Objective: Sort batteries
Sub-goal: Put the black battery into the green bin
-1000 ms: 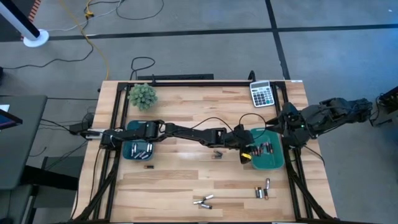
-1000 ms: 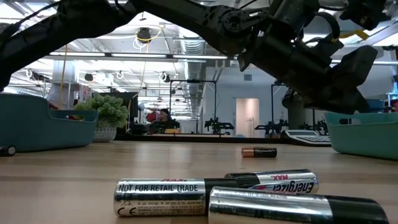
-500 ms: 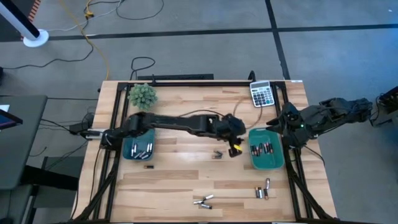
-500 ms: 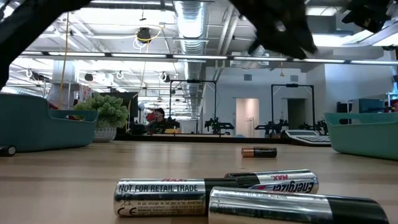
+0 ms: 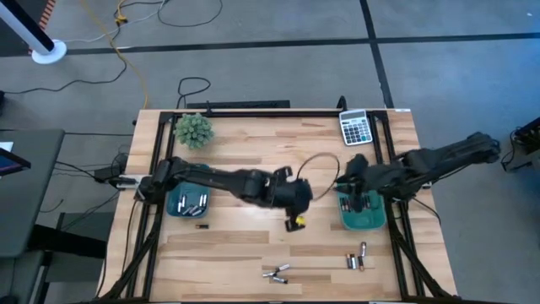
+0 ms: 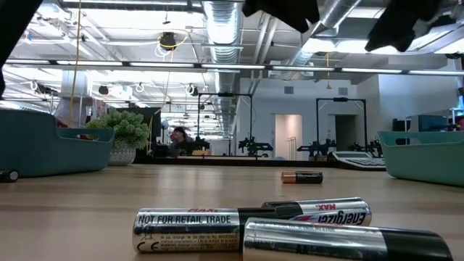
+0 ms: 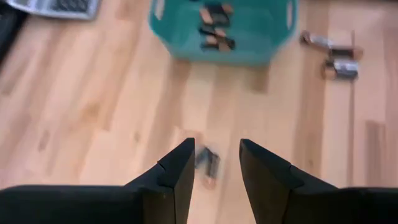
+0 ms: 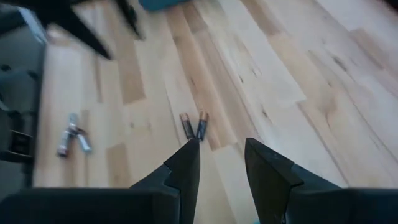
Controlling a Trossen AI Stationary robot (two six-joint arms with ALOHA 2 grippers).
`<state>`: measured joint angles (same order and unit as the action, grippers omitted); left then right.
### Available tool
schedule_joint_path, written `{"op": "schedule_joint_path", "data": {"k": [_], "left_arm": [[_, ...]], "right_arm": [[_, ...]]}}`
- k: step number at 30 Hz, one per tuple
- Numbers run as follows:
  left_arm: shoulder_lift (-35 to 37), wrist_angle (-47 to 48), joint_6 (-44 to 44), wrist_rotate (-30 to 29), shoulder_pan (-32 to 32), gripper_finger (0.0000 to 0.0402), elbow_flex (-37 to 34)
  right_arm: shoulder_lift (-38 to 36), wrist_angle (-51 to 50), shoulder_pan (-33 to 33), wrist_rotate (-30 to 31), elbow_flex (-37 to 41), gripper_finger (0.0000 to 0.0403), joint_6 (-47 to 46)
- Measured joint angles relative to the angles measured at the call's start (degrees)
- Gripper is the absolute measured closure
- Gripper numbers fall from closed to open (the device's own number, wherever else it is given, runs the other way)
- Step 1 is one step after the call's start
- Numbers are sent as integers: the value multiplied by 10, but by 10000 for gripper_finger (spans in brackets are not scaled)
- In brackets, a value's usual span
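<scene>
**Both grippers empty and spread above a table strewn with batteries**

The left gripper (image 5: 295, 221) hangs over the middle of the wooden table (image 5: 253, 253), its arm stretched across from the nine o'clock edge. In its wrist view the two dark fingers (image 7: 177, 171) stand apart with nothing between them, and a small blurred pair of batteries (image 7: 208, 163) lies on the boards beyond the gap.

The right gripper (image 5: 359, 200) is above the right teal bin (image 5: 377, 221), at three o'clock of the table. Its fingers (image 8: 186, 165) are likewise spread and hold nothing; past them a dark pair of batteries (image 8: 193, 124) lies side by side on the wood, and a silvery cluster (image 8: 71, 134) lies well apart from that pair.

Dark and coppery batteries lie inside the right teal bin, as the left wrist view shows (image 7: 214, 28). The left teal bin (image 5: 173, 207) at nine o'clock holds silvery-grey cells (image 5: 192, 201), with one dark battery (image 5: 202, 225) on the table just beside it. Toward six o'clock lie a silvery group (image 5: 275, 272) and, toward five o'clock, a mixed group (image 5: 358, 257).

A calculator (image 5: 355, 127) sits at one o'clock and a small green plant (image 5: 193, 129) at eleven o'clock.
</scene>
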<state>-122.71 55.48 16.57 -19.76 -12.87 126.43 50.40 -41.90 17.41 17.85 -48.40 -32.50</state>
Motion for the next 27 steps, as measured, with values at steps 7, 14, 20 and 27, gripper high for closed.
{"op": "schedule_joint_path", "data": {"k": [7, 14, 20, 27], "left_arm": [[57, -21, 80, -32, -46, 278, -132], [201, -146, 192, -94, -111, 278, -369], [316, -284, 272, -146, -168, 278, -564], [416, -424, 317, -199, -222, 278, -721]], "right_arm": [[141, 82, 0, -1, 0, 259, 0], [266, 134, -29, -56, -19, 259, -8], [370, 134, -77, -100, -78, 259, -11], [484, 60, -125, -132, -164, 254, -31]]}}
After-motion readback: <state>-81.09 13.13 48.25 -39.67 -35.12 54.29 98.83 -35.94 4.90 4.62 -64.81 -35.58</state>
